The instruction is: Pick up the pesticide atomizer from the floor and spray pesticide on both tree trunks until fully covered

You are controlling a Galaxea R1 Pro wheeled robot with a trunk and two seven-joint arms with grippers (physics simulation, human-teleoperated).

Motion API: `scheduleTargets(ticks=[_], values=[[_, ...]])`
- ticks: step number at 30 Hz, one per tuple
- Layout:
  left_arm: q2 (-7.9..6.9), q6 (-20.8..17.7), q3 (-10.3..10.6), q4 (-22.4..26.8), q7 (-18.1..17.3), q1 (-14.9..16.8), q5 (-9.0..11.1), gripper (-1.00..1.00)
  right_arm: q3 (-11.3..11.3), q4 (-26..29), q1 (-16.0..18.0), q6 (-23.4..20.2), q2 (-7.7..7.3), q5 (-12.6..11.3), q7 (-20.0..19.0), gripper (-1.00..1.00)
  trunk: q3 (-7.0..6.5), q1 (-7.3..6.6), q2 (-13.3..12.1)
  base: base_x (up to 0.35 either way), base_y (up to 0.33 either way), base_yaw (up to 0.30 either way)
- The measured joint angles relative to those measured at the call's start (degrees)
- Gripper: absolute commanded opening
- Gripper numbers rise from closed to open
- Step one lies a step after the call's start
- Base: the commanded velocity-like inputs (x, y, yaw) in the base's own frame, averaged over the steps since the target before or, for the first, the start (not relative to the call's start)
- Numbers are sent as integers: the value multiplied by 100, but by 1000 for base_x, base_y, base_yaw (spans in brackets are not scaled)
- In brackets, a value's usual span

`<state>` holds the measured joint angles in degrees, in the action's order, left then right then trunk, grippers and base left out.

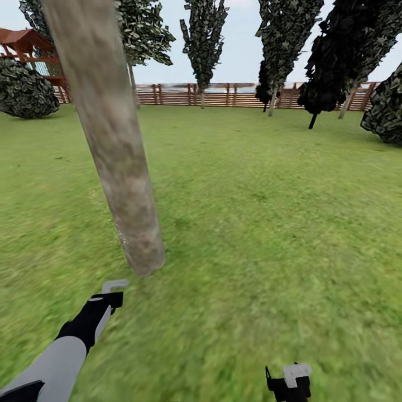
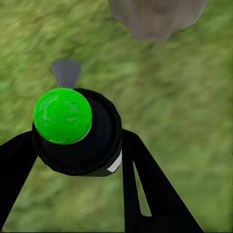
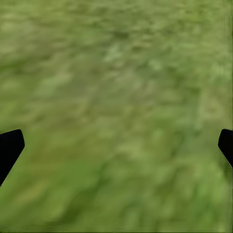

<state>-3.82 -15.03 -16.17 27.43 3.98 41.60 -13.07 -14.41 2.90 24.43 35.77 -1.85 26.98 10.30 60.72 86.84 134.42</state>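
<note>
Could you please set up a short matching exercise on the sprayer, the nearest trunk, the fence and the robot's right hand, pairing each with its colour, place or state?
Things:
1. pesticide atomizer
2. tree trunk
3. fence
4. right hand

Descriptions:
a. brown slats across the far end of the lawn
b. open, above bare grass
c. black body with a bright green top, held in the left hand
d. mottled grey-brown, rising just ahead of the left arm

Pairs: 1-c, 2-d, 3-a, 4-b
</note>
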Motion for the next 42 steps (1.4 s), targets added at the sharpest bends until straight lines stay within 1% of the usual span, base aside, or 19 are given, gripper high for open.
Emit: scheduleTargets(ticks=[5,9,14,15,16,17,18,21,25,26,27,28,29,30,32,36,40,41,42], values=[[13,11,9,19,-3,1,-1,-100,0,0,0,0,0,0,-1,100,0,0,0,0,-263,277],[37,12,43,96,-23,7,2,-100,-1,5,0,0,0,-1,2,100,0,0,0,0,-78,253],[111,-10,58,122,-91,81,-10,-100,0,8,0,0,0,0,5,100,0,0,0,0,-7,48],[154,-40,97,147,-100,129,-12,-100,-1,9,0,0,-3,-1,6,100,0,0,0,0,-1,4],[210,-64,192,216,-108,231,-17,-100,-3,9,0,0,-6,0,7,100,-1,0,0,0,0,1],[269,-82,369,270,-106,355,-18,-100,-8,9,0,0,-8,2,7,100,-1,0,0,0,0,0],[310,-91,481,280,-103,445,-25,-100,-8,9,0,0,-8,1,7,100,-1,0,0,0,0,0],[362,-161,603,295,-105,658,-31,-100,-12,9,0,0,-29,-2,7,100,-1,0,0,0,0,0],[255,-314,614,290,-118,904,-29,-100,-9,14,0,0,-75,0,7,100,0,0,0,0,0,-1],[90,-349,607,291,-122,979,-49,-100,-9,17,0,0,-78,0,7,100,-1,0,0,0,0,-42],[-26,-355,597,290,-125,994,-42,-100,-8,17,0,0,-78,1,7,100,-1,0,0,0,0,-104],[-114,-358,588,290,-129,1001,-31,-100,-8,17,0,0,-79,1,7,100,-3,0,0,0,0,-131],[-159,-359,586,289,-156,1004,-14,-100,-8,17,0,0,-79,1,6,100,-6,0,0,0,0,-93],[-165,-359,592,290,-199,1003,-6,-100,-8,18,0,0,-79,0,6,100,-8,0,0,0,0,-38],[-114,-364,617,298,-407,1017,-3,-100,-9,18,0,0,-79,0,7,100,-10,0,0,0,0,-19],[106,-375,634,302,-654,1102,-6,-100,-10,18,0,0,-79,0,7,100,-11,0,0,0,0,-4],[47,-390,626,309,-676,1280,-41,-100,-9,15,0,0,-79,0,7,100,-11,0,0,0,0,0],[-52,-462,618,341,-682,1419,-77,-100,-8,11,0,0,-79,0,7,100,-12,0,0,0,0,0],[-158,-583,607,363,-684,1474,-78,-100,-8,10,0,0,-79,0,7,100,-11,0,0,0,0,0]])
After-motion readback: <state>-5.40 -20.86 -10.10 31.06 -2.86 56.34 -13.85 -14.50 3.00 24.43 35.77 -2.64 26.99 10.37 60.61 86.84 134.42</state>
